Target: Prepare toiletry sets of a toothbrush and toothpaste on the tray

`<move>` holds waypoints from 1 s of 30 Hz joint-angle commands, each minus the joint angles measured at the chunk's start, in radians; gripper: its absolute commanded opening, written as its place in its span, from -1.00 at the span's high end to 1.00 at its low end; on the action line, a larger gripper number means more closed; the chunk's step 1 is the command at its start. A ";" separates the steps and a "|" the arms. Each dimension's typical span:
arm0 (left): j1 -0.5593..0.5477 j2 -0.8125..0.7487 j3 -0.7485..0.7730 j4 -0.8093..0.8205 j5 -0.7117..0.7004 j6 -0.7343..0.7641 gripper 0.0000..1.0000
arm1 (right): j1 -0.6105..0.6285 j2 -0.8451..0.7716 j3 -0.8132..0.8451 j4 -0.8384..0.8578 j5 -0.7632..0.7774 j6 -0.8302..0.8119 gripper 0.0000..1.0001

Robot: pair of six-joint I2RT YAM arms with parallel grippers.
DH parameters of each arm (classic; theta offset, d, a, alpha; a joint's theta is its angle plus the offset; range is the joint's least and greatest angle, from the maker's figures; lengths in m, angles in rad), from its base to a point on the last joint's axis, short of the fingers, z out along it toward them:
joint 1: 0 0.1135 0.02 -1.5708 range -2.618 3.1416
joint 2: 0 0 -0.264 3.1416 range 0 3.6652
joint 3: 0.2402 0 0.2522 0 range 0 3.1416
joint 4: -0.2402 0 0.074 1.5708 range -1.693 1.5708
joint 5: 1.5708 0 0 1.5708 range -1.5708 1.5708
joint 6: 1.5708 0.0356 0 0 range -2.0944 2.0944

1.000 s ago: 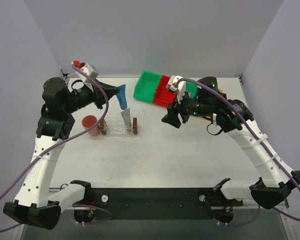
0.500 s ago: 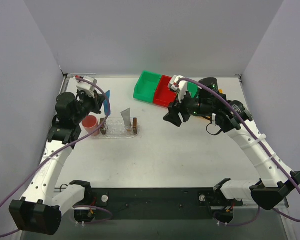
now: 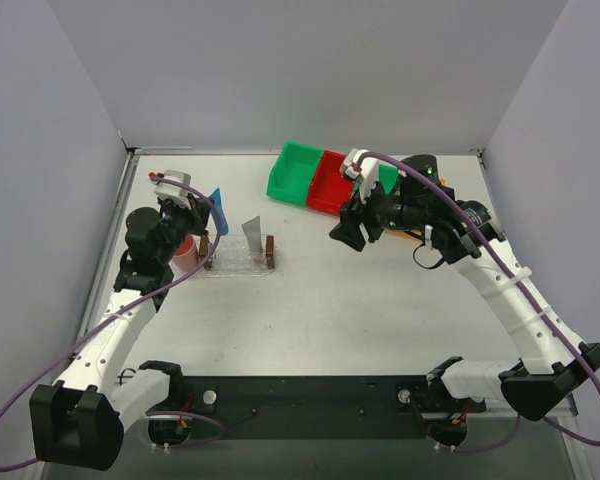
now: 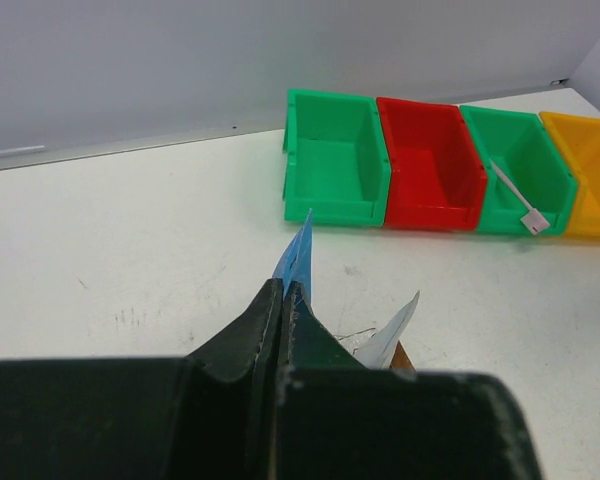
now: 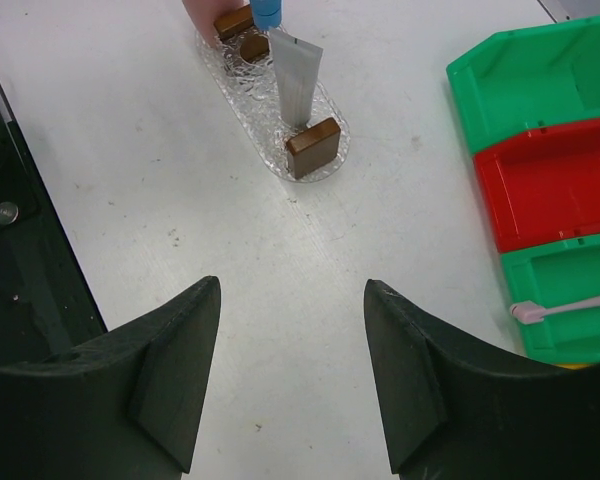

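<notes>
While the pale grey wedge-shaped toothpaste tube (image 5: 296, 85) stands in the clear plastic tray (image 5: 325, 165) near the counter's far-left corner, the left gripper (image 4: 283, 295) pinches the bright blue tube (image 4: 298, 255) beside it. The right gripper (image 5: 290, 300) gapes empty, the thin pink-headed toothbrush (image 4: 510, 188) unfetched in a far-edge green bin (image 4: 500, 112).

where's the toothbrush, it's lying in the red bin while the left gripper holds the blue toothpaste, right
Wrong bin. The left wrist view shows the toothbrush lying in the green bin between the red bin and the yellow bin. The left gripper does hold the blue toothpaste.
</notes>
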 commanded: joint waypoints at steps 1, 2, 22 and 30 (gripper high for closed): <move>0.004 -0.017 -0.011 0.176 0.012 -0.067 1.00 | -0.010 -0.019 -0.008 0.038 -0.025 0.007 -0.09; 0.005 -0.016 -0.011 0.178 0.015 -0.072 1.00 | -0.011 -0.019 -0.007 0.038 -0.025 0.007 -0.09; 0.002 0.012 -0.086 0.230 0.058 -0.099 1.00 | -0.019 -0.010 -0.011 0.038 -0.030 0.006 -0.09; 0.002 0.037 -0.104 0.255 0.072 -0.106 1.00 | -0.022 -0.004 -0.011 0.039 -0.030 0.007 -0.09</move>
